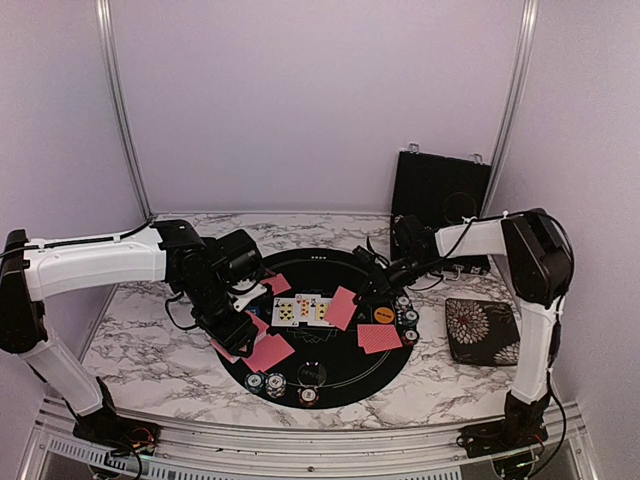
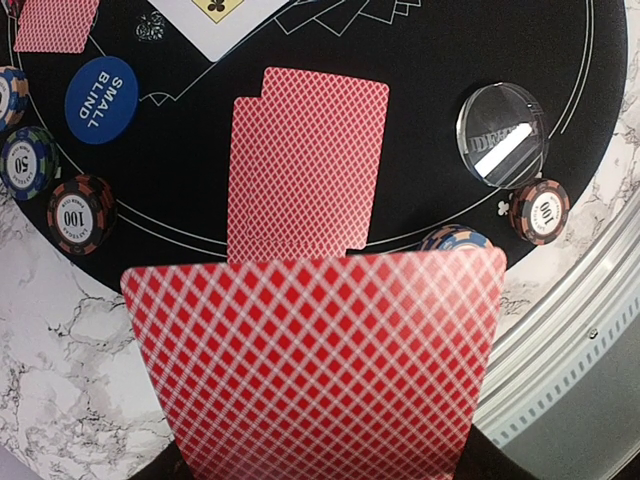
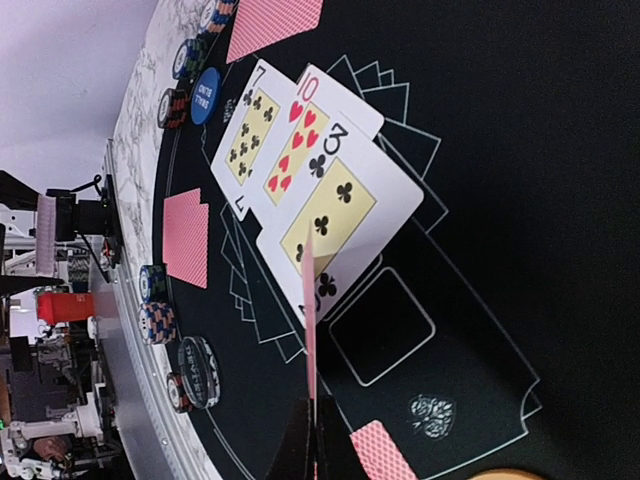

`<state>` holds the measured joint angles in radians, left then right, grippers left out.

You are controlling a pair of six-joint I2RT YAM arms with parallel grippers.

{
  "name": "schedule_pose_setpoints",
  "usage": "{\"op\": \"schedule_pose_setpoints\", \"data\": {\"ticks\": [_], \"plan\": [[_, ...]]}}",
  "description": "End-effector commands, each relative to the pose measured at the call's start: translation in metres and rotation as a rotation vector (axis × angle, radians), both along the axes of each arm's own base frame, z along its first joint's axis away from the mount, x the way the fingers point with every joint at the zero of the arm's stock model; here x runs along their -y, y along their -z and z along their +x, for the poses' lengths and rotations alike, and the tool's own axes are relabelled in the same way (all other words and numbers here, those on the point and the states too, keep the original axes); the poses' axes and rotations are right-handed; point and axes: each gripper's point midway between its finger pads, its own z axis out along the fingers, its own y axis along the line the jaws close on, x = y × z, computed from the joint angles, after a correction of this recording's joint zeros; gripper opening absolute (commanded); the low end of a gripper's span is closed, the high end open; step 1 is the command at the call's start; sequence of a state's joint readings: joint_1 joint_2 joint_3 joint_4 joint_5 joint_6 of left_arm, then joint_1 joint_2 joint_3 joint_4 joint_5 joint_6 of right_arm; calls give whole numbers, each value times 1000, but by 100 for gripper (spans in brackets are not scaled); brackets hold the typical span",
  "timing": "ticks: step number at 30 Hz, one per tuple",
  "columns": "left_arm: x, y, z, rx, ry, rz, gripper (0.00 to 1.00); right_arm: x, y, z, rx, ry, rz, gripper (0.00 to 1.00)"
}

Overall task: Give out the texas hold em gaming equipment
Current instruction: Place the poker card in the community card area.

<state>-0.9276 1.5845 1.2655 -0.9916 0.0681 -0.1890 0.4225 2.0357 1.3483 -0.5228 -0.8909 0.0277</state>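
Three face-up cards point(image 1: 300, 310) lie in a row mid-mat, also in the right wrist view point(image 3: 300, 150). Red-backed cards lie at the near left point(image 1: 270, 350), far left point(image 1: 277, 284) and right point(image 1: 380, 337). My left gripper point(image 1: 232, 338) is shut on a red-backed card point(image 2: 315, 360), held over the mat's near-left edge above two overlapped cards point(image 2: 300, 165). My right gripper point(image 3: 318, 430) is shut on a red-backed card point(image 3: 310, 320), seen edge-on, beside the face-up row; it also shows from above point(image 1: 342, 307). Chip stacks point(image 1: 268, 383) sit along the near rim, others at the right point(image 1: 405, 315).
The round black mat point(image 1: 330, 262) lies on a marble table. An orange button point(image 1: 383, 315), a blue small-blind button point(image 2: 101, 85) and a clear dealer button point(image 2: 503, 137) rest on it. A black chip case point(image 1: 440, 195) stands at the back right, a floral pad point(image 1: 482, 330) at the right.
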Motion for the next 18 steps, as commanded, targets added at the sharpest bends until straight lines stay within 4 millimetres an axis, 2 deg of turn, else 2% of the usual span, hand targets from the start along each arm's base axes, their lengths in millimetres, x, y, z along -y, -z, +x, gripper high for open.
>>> {"op": "schedule_pose_setpoints", "data": {"ticks": [1,9,16,18], "plan": [[3,-9,3,15,13,-32,51,7,16,4,15,-45,-72,0],[4,-8,3,12,17,-28,51,1,29,16,42,-43,-147,0],[3,-7,3,11,10,-26,51,-11,35,25,92,-44,-223,6],[2,-8,3,12,8,-28,51,-15,37,25,101,-54,-236,11]]}}
